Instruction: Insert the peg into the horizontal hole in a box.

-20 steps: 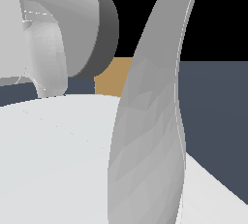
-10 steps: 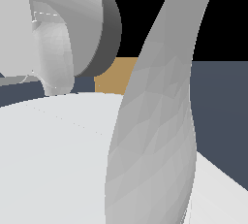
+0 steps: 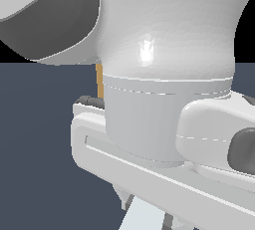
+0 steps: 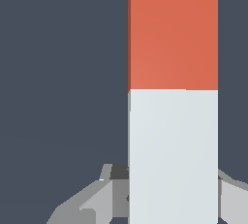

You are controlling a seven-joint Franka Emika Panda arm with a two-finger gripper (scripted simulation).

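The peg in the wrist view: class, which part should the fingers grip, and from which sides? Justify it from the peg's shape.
Grip the pale grey half of the peg, near the fingers, pressing on its two opposite flat side faces. The square section gives parallel faces that resist twisting, and holding the pale end probably leaves the orange-red end free as the leading tip. Whether the fingers already touch the peg cannot be told here.

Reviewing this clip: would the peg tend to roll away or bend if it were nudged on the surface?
The peg shows flat faces and a straight, sharp edge, so it would probably slide or tip onto a face rather than roll. Its edges run perfectly straight across the orange and white parts, suggesting a stiff bar. Weight can't be judged.
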